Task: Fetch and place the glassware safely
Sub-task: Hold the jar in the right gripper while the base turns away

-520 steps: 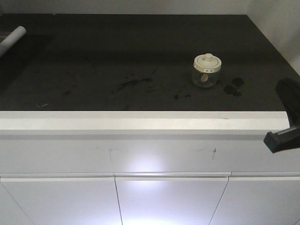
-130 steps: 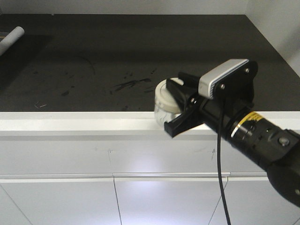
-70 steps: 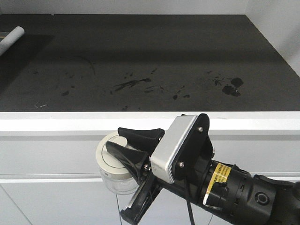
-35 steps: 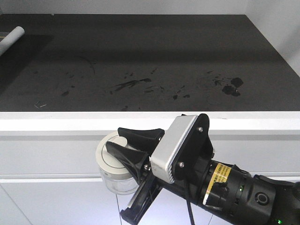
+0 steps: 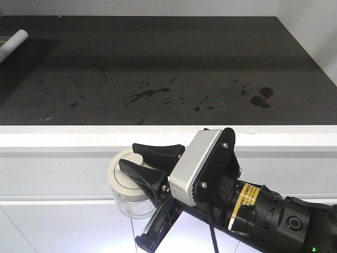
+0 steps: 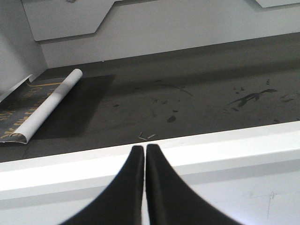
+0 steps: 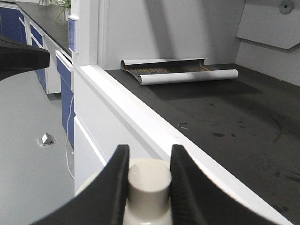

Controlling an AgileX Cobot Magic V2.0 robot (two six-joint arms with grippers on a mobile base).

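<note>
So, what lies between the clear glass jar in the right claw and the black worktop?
Only the counter's white front ledge, seen in the front-facing view between the cream-lidded glass jar and black worktop.

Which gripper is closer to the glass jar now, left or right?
Right. The right gripper grips the jar by its lid knob; the left gripper is shut on nothing, facing the counter edge.

Small squat clear glass jar (image 5: 130, 204), cream-white round lid (image 5: 120, 178) on, with a central knob (image 7: 149, 180). About upright, bottom down, lid facing up. It hangs in the air, off the worktop (image 5: 158, 63), in front of the white cabinet face (image 5: 63, 174), just below the worktop's front edge. Held by the knob alone, with the right pincer (image 5: 129, 156) clamped on either side of it.
</note>
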